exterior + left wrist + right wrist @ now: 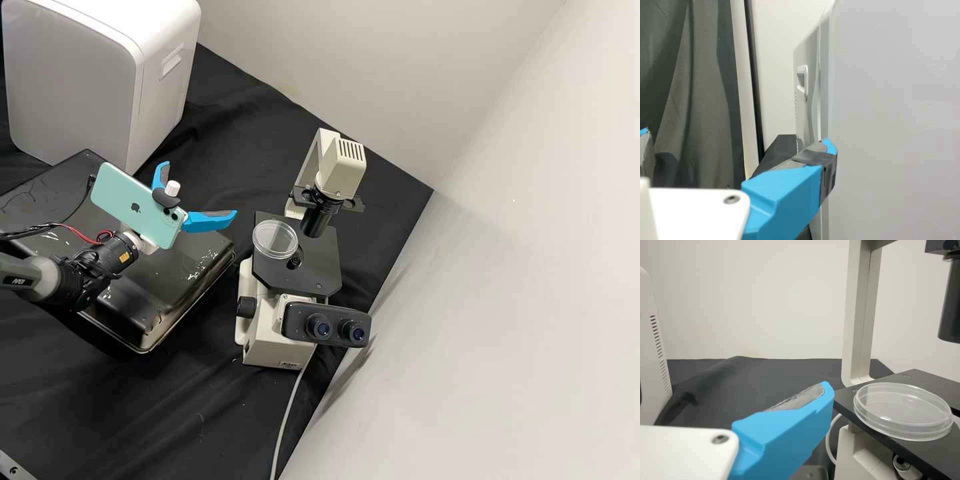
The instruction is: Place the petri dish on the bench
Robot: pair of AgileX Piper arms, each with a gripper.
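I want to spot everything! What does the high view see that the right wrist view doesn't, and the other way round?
The high view adds the two eyepieces of the microscope, the black tray, and the whole right gripper, standing open. The right wrist view adds vent slots on the white box and the clear side wall of the petri dish. Both share the petri dish resting on the black stage, not yet on the bench.

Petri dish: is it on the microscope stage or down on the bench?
On the microscope stage. The petri dish lies flat on it, clear of the right arm's blue fingers.
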